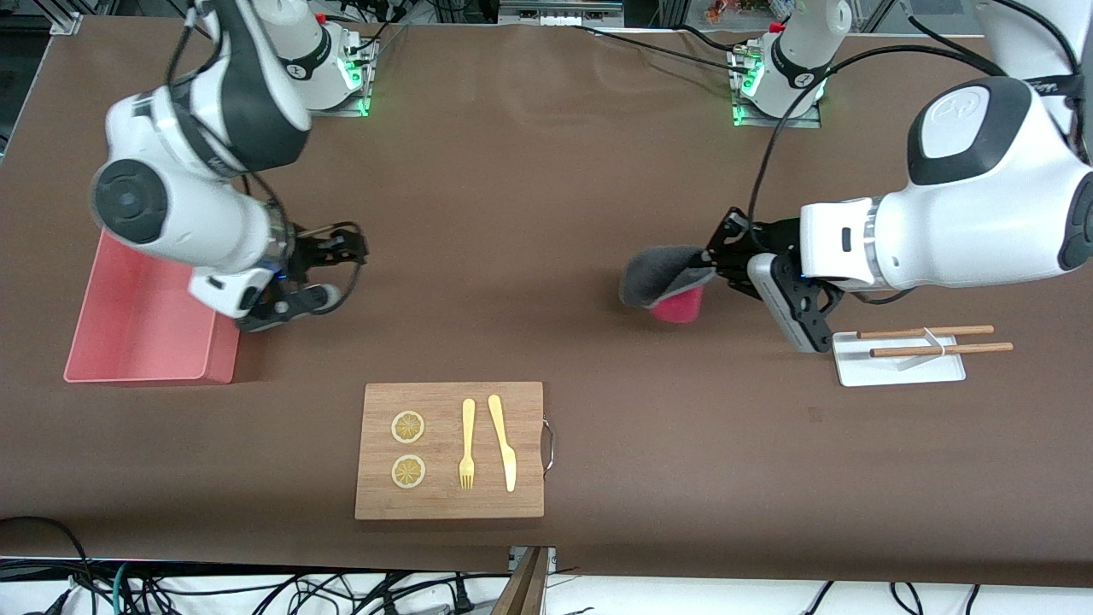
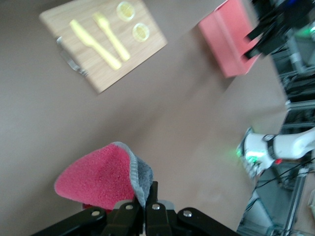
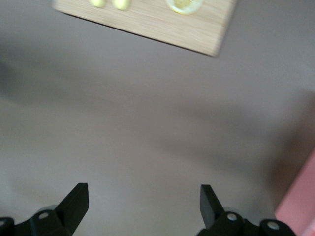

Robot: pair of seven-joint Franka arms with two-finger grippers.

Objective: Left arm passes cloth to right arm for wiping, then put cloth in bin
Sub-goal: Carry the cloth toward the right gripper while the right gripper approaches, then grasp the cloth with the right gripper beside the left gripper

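My left gripper [image 1: 713, 256] is shut on one edge of the cloth [image 1: 662, 273] and holds it in the air over the middle of the table. The cloth hangs folded, dark grey on top and red-pink below. In the left wrist view the cloth [image 2: 98, 177] sticks out from between the closed fingers of the left gripper [image 2: 147, 196]. My right gripper [image 1: 346, 269] is open and empty, high over the table beside the pink bin [image 1: 205, 363]. In the right wrist view the right gripper [image 3: 143, 196] has its jaws wide apart over bare table.
A wooden cutting board [image 1: 444, 401] with two lemon slices, a yellow fork and a yellow knife lies nearer the front camera. A small white tray [image 1: 897, 371] with wooden chopsticks [image 1: 931, 339] sits at the left arm's end. The bin's edge shows in the right wrist view [image 3: 300, 201].
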